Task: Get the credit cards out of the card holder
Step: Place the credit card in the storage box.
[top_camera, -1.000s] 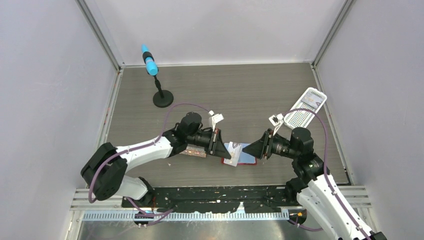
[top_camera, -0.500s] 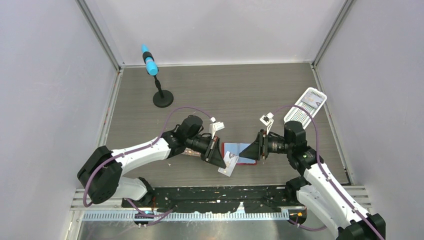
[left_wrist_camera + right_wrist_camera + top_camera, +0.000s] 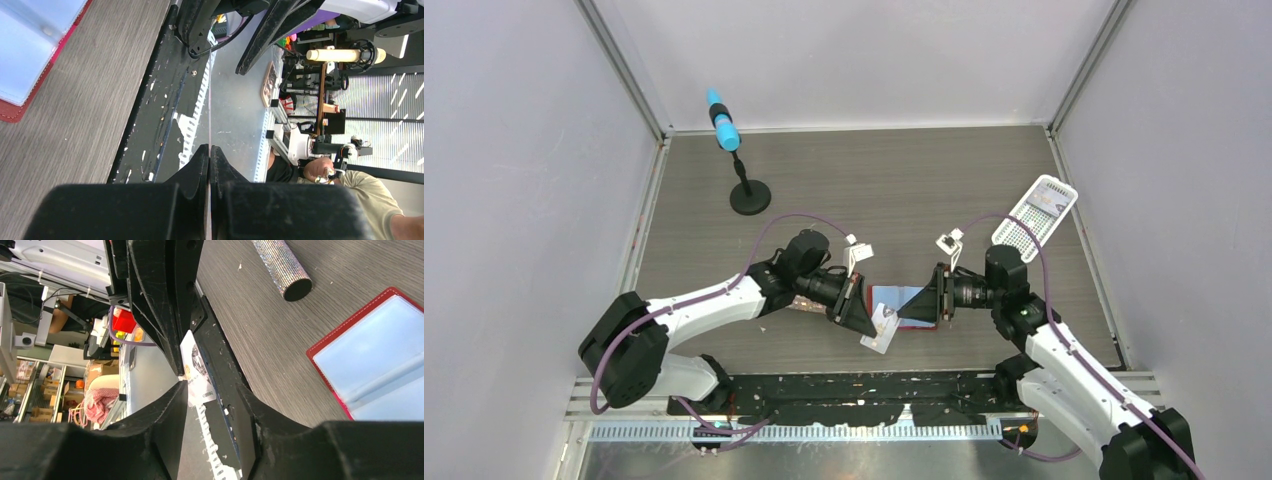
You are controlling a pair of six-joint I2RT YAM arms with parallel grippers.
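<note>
Card (image 3: 879,333): clamped by left gripper (image 3: 868,325); print illegible.
Holder (image 3: 889,297): laid open on table (image 3: 904,190).
Right gripper (image 3: 210,388): jaws apart.

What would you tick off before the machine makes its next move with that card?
1. Left tool shut on the credit card: ok.
2. Credit card out of the card holder pocket: ok.
3. Right tool open: ok.
4. Right tool pinning the card holder down: no.
5. Other cards inside the card holder: cannot tell.
</note>
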